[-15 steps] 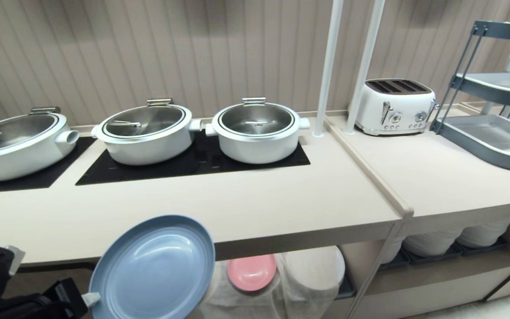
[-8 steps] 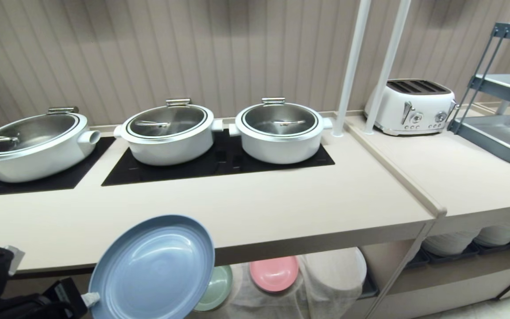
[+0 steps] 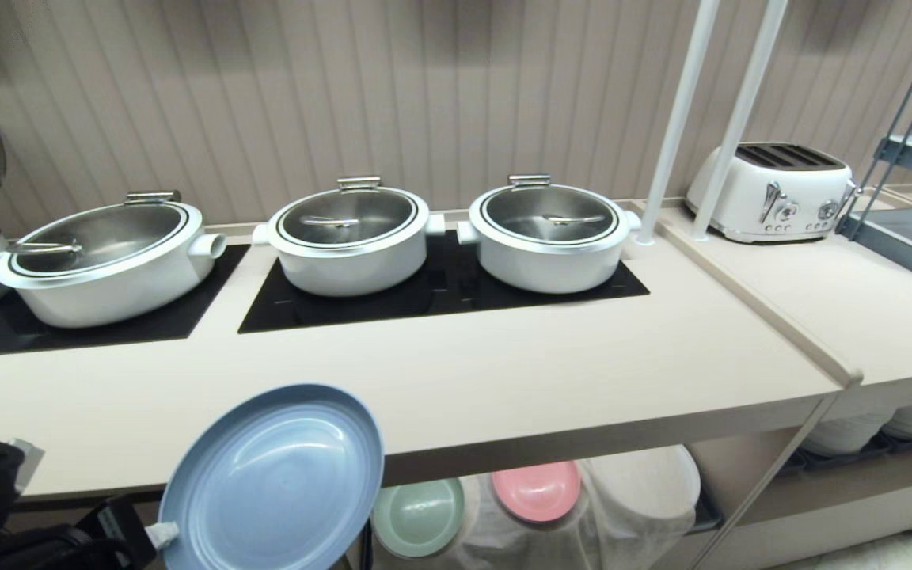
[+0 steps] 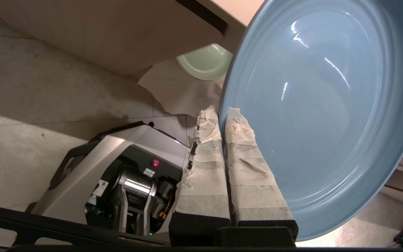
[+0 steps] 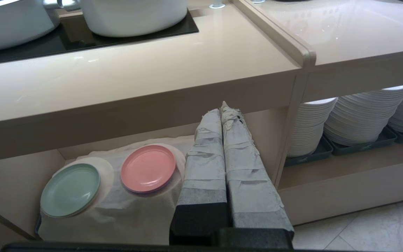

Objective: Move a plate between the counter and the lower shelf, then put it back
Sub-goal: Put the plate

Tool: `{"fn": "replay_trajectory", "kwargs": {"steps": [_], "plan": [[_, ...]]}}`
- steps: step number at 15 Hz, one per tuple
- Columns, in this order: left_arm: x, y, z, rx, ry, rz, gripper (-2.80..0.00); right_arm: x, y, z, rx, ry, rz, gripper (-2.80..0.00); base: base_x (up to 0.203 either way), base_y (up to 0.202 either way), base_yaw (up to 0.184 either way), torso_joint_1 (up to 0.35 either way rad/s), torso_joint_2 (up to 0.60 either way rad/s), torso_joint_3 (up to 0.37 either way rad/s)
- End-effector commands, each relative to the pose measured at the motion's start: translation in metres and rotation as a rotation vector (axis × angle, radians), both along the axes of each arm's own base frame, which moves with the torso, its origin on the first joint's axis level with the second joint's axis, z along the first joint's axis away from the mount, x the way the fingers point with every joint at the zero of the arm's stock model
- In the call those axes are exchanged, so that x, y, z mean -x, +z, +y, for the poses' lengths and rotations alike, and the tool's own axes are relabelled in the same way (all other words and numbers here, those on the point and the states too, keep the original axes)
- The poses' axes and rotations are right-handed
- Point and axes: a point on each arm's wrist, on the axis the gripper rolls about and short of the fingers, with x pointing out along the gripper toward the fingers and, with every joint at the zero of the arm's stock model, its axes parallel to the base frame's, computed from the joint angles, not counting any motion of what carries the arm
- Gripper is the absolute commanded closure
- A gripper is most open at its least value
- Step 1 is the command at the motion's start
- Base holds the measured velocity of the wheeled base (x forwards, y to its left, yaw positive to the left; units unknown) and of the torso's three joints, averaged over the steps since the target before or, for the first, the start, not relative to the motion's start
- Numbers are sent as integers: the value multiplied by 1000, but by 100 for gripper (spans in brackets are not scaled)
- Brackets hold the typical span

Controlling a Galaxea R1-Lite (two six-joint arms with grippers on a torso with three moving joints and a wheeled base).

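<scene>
The light-blue plate (image 3: pixel 274 479) hangs tilted in front of the counter's front edge, low at the left of the head view. My left gripper (image 3: pixel 161 534) is shut on its rim; the left wrist view shows the taped fingers (image 4: pixel 247 164) pinching the plate (image 4: pixel 320 115) at the edge. The beige counter (image 3: pixel 503 380) runs across above it. Below lies the lower shelf (image 5: pixel 124 134) with its draped white cloth (image 5: pixel 135 210). My right gripper (image 5: pixel 224 108) is shut on nothing, hanging before that shelf.
A pale green plate (image 3: pixel 416 516) and a pink plate (image 3: pixel 537 491) rest on the cloth. Three lidded white pots (image 3: pixel 349 233) stand on black panels. A toaster (image 3: pixel 773 190) and grey rack (image 3: pixel 911 229) are right; white plate stacks (image 5: pixel 362 115) fill the neighbouring compartment.
The whole scene has slid to the right in the head view, so the camera moved left. The green plate came into view. The blue plate and left gripper kept their place in the picture.
</scene>
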Motion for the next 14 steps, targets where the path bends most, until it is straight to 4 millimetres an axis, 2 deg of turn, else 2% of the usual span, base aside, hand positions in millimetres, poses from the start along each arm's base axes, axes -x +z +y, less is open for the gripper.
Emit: {"fn": "replay_trajectory", "kwargs": {"steps": [1,7,14], "plan": [[0,0,0,3,6,1,0,0,0,0,0,1,0,0,0,201,-1,4,-1,2],[0,1,0,1,7,-3,0,0,0,0,0,-1,0,0,0,181,0,3,3,3],[-4,4,2,-1,26,-15,0,0,0,0,0,1,0,0,0,10,-1,0,0,1]]}}
